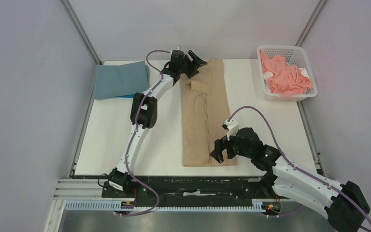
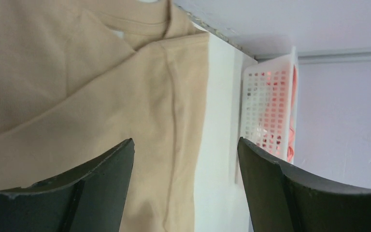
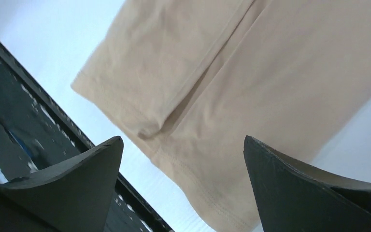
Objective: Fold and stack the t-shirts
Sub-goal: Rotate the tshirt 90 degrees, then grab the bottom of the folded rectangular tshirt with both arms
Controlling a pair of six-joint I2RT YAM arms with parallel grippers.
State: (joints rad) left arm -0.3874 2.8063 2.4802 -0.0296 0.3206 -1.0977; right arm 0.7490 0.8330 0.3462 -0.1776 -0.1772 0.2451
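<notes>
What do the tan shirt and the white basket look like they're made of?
The tan shirt looks like soft matte knit cloth, probably cotton jersey: it creases, with a ribbed collar and stitched hem. The white basket looks like rigid moulded plastic, seemingly smooth, its walls a lattice of small holes.

The tan t-shirt (image 1: 207, 113) lies flat in the middle of the table (image 1: 111, 140), folded lengthwise into a long narrow strip, with its collar at the far end. The grey-blue t-shirt (image 1: 121, 79) lies folded at the far left corner, and a thin edge of bright blue cloth (image 1: 125, 95) shows under it. The coral pink t-shirt (image 1: 285, 77) lies crumpled in the white basket (image 1: 282, 48) at the far right.
</notes>
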